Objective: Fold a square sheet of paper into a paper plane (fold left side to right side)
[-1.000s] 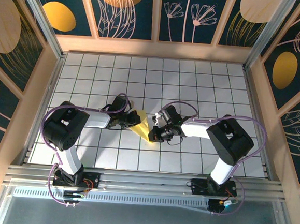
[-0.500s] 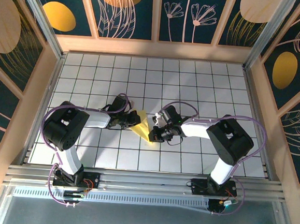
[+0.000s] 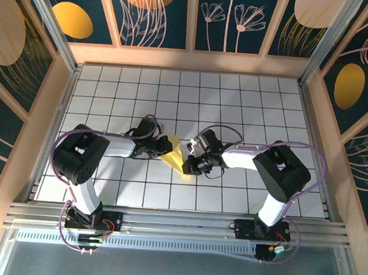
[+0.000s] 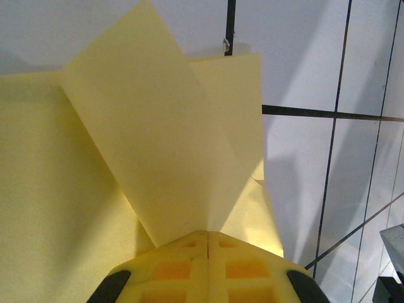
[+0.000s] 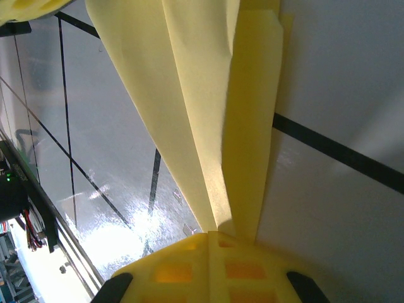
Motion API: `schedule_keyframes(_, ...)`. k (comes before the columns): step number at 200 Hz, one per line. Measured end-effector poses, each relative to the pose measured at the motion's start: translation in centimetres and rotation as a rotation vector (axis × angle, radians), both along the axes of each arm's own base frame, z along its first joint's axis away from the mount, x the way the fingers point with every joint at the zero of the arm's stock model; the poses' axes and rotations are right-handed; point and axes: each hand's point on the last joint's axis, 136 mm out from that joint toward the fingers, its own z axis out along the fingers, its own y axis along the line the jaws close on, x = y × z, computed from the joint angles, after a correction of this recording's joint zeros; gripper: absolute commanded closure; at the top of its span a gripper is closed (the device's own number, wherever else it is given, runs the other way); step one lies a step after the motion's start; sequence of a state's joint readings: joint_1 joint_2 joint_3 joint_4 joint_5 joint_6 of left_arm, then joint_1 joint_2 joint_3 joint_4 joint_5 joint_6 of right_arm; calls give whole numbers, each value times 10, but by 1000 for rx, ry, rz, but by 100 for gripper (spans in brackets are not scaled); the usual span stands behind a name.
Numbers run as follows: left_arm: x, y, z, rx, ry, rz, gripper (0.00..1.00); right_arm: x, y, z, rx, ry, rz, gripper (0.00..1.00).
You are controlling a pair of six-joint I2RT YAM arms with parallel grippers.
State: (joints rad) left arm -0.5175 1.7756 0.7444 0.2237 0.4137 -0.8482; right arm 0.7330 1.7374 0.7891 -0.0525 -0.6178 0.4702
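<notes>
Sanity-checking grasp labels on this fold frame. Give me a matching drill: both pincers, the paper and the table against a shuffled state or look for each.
Column 1:
1. left pincer
2. right pincer
3. paper
4. table

Column 2:
A. white with dark grid lines
B. shut on the paper's right, near end
C. pale yellow, creased, held at both sides
D. shut on the paper's left edge

Pairs: 1-D, 2-B, 3-C, 4-A
</notes>
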Motion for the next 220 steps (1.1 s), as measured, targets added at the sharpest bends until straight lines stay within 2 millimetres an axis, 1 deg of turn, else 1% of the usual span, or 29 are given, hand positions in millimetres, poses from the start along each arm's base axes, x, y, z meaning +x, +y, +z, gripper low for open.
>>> schedule_keyframes(220,0,0,-1,2,0,2,99,-1,-2,-5,-5,-10,8,100)
